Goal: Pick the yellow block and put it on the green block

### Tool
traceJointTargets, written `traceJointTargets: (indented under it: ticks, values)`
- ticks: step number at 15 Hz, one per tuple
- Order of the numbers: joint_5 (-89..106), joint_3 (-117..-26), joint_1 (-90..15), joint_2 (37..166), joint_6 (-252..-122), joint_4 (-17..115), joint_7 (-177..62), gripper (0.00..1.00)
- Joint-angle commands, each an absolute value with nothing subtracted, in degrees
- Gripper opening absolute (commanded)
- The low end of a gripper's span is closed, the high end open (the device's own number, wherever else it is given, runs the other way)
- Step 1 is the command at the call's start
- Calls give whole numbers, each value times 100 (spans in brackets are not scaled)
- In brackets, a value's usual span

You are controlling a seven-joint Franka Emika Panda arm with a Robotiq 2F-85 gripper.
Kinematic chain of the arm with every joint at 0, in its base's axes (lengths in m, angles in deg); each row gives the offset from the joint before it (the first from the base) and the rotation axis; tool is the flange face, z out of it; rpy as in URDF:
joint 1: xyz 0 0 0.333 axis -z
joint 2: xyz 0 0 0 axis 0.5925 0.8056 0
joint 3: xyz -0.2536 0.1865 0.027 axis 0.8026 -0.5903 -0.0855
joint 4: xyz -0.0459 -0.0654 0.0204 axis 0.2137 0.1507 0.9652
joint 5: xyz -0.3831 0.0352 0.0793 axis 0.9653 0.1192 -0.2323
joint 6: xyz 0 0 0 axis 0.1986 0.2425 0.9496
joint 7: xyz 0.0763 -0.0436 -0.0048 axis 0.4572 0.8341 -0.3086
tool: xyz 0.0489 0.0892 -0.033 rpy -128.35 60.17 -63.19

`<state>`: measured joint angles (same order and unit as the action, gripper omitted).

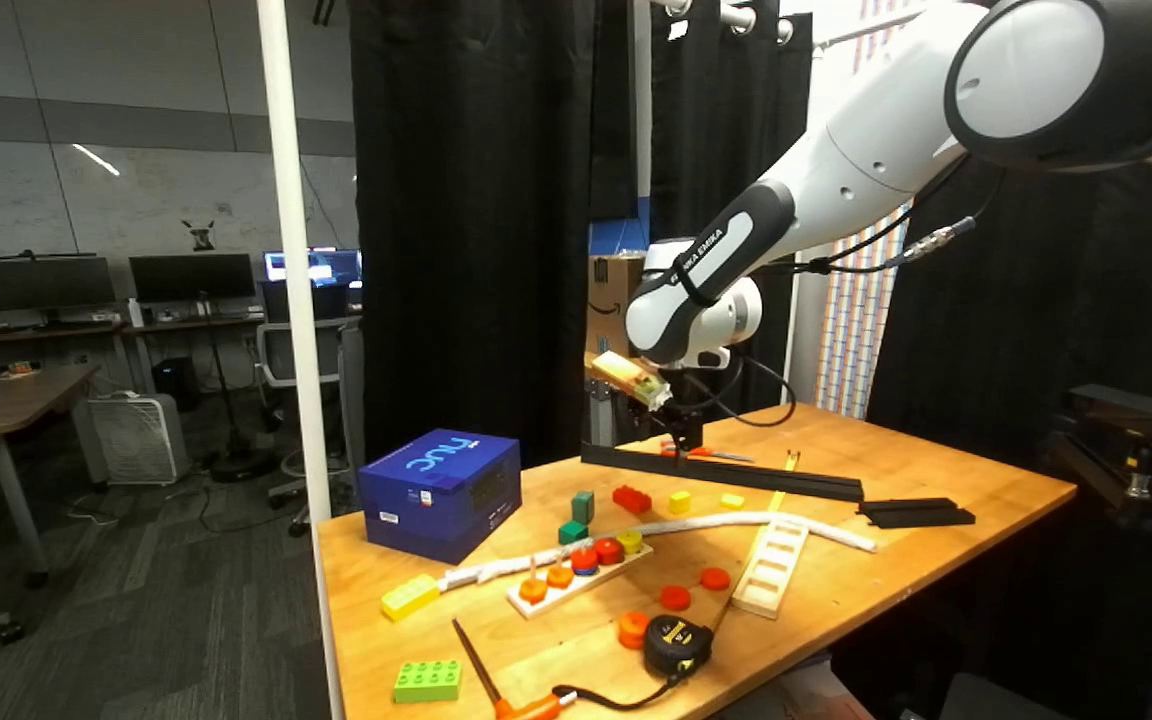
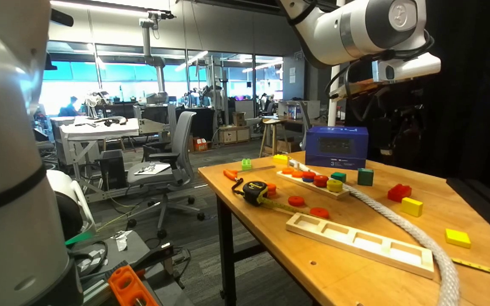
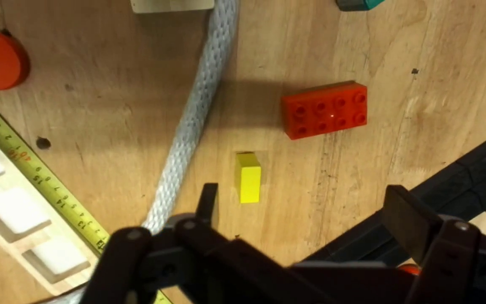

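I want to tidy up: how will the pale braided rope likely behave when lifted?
The rope is probably floppy, since it lies in a curve across the table. Looking coarsely braided, it should not slip easily. It is long, so its ends may well drag.

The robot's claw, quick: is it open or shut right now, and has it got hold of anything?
Gripper: open, jaws wide apart, holding nothing.
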<state>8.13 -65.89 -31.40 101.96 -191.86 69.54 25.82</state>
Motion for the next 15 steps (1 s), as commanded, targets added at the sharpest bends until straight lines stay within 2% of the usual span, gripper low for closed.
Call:
traceJointTargets:
  ticks: [1,15]
  values:
    - [439,-6562,-3090,10186,-19310,7106,2511,100]
    - [35,-6470,-2822,10947,-19338,6782,2056,100]
